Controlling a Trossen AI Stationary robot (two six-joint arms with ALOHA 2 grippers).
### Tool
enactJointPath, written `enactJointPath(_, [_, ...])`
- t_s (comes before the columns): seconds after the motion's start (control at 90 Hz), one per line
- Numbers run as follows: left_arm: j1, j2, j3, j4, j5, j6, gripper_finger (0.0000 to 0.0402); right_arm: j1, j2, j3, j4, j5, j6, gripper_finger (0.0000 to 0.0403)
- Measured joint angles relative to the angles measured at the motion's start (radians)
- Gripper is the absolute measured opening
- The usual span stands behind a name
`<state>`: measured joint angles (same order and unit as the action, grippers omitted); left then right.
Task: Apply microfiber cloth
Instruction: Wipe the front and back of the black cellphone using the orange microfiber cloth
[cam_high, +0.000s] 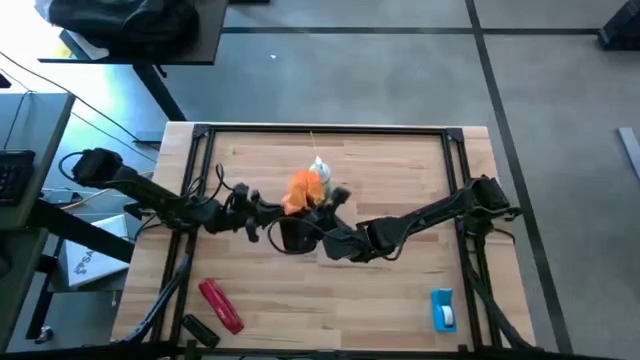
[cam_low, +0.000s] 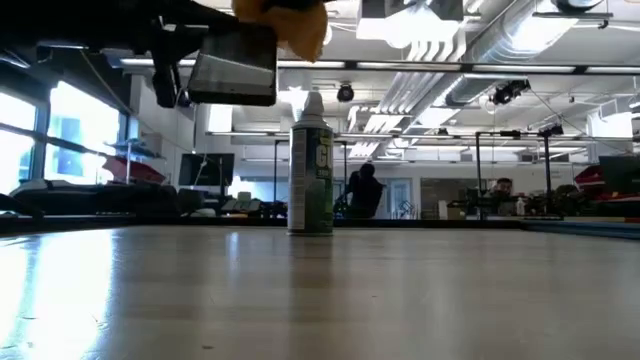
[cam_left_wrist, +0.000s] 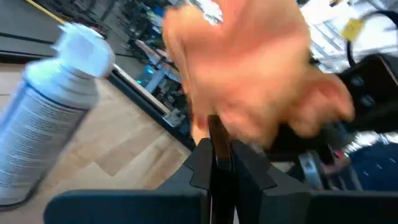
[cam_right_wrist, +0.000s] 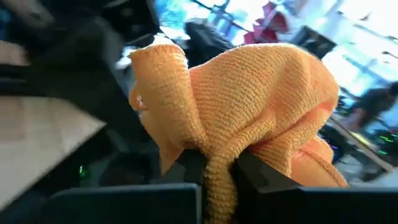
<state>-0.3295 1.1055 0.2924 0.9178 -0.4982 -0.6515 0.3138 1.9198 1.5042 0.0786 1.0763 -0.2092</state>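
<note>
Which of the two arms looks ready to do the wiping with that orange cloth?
The right arm, probably. Its gripper is pinched shut on the orange microfiber cloth, raised above the table. The left gripper is shut on the thin edge of the black phone, so it seems to be steadying it.

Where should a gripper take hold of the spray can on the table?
Grip the can around its mid-body, coming in level from the side: it stands upright, a round cylinder with a narrower white cap on top. Both arms are occupied, raised near it: the right gripper holds the cloth, the left gripper the phone.
</note>
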Motion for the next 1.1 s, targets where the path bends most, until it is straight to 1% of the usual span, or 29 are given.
enactJointPath(0.089, [0.0, 0.0, 0.0, -0.001, 0.005, 0.0, 0.0012, 0.007, 0.0, 0.0, 0.015, 0.039, 0.031, 0.0009])
enactJointPath(0.167, [0.0, -0.001, 0.001, -0.003, -0.001, 0.0, 0.0012, 0.021, 0.0, 0.0, 0.024, 0.074, 0.14, 0.0009])
enactJointPath(0.222, [0.0, -0.001, 0.001, -0.007, -0.011, 0.001, 0.0012, 0.037, 0.0, 0.0, 0.023, 0.071, 0.222, 0.0009])
enactJointPath(0.311, [0.0, -0.001, 0.001, -0.023, -0.046, 0.001, 0.0012, 0.061, 0.007, 0.0, 0.028, 0.061, 0.316, 0.0006])
enactJointPath(0.411, [0.001, -0.001, 0.001, -0.032, -0.1, 0.002, 0.0012, 0.083, 0.031, 0.0, 0.032, 0.075, 0.392, 0.0005])
enactJointPath(0.522, [0.001, -0.001, 0.001, -0.029, -0.16, 0.008, 0.0012, 0.076, 0.073, 0.0, 0.049, 0.087, 0.499, 0.0004])
enactJointPath(0.6, [0.001, -0.001, 0.001, -0.029, -0.17, 0.008, 0.0012, 0.059, 0.103, 0.0, 0.076, 0.113, 0.545, 0.0004])
enactJointPath(0.678, [-0.002, -0.001, 0.001, -0.031, -0.172, 0.008, 0.0012, 0.042, 0.121, 0.0, 0.104, 0.159, 0.567, 0.0004])
enactJointPath(0.756, [-0.004, 0.0, 0.001, -0.029, -0.178, 0.009, 0.0012, 0.021, 0.122, 0.0, 0.136, 0.166, 0.571, 0.0003])
enactJointPath(0.856, [-0.004, 0.0, 0.001, -0.03, -0.188, 0.013, 0.0012, -0.01, 0.122, 0.0, 0.185, 0.122, 0.534, 0.0003])
enactJointPath(0.989, [-0.004, 0.0, 0.001, -0.03, -0.188, 0.026, 0.0012, -0.043, 0.121, 0.0, 0.262, 0.03, 0.46, 0.0002])
enactJointPath(1.1, [-0.004, 0.0, 0.0, -0.033, -0.19, 0.028, 0.0012, -0.051, 0.121, 0.0, 0.26, 0.016, 0.455, 0.0002])
